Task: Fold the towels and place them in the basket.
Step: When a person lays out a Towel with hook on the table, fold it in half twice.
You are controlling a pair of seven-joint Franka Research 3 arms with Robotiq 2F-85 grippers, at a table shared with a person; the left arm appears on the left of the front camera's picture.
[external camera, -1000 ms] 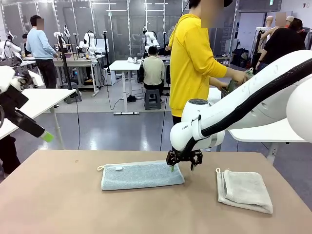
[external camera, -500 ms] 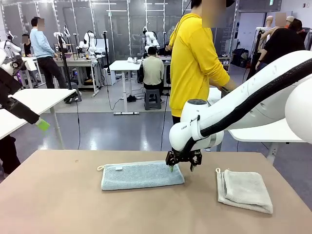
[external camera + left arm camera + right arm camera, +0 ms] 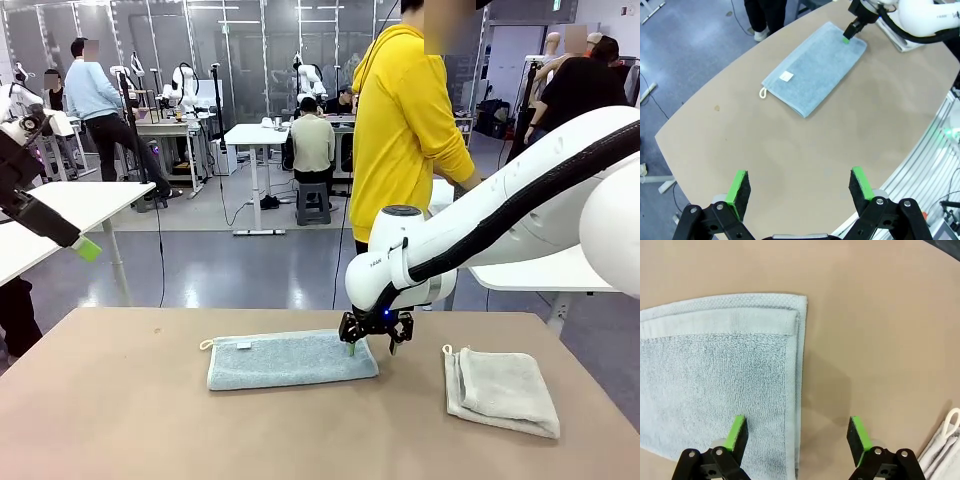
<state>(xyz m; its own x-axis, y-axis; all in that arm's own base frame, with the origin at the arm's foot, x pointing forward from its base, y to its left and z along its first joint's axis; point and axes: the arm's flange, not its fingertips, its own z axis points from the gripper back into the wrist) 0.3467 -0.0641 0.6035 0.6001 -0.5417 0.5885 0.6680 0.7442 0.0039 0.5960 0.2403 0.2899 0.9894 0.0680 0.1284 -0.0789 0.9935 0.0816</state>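
The blue-grey towel lies folded lengthwise at the middle of the tan surface; note its small white label and the corner loop at its left end. The cream-white towel lies folded to your right of it, well apart, with its own loop at the far left corner as the right wrist view shows it.

The right tool stands over the right end of the blue-grey towel, pointing down. In the right wrist view you see its two green pads set wide, one above the terry and the other above bare surface, straddling the towel's short edge; the jaws are spread and grasp nothing.

The left tool hangs high above the surface's left side, released, its pads wide apart with nothing between them. In the front view one green fingertip shows at the left edge.

A person in a yellow top stands beyond the far edge.
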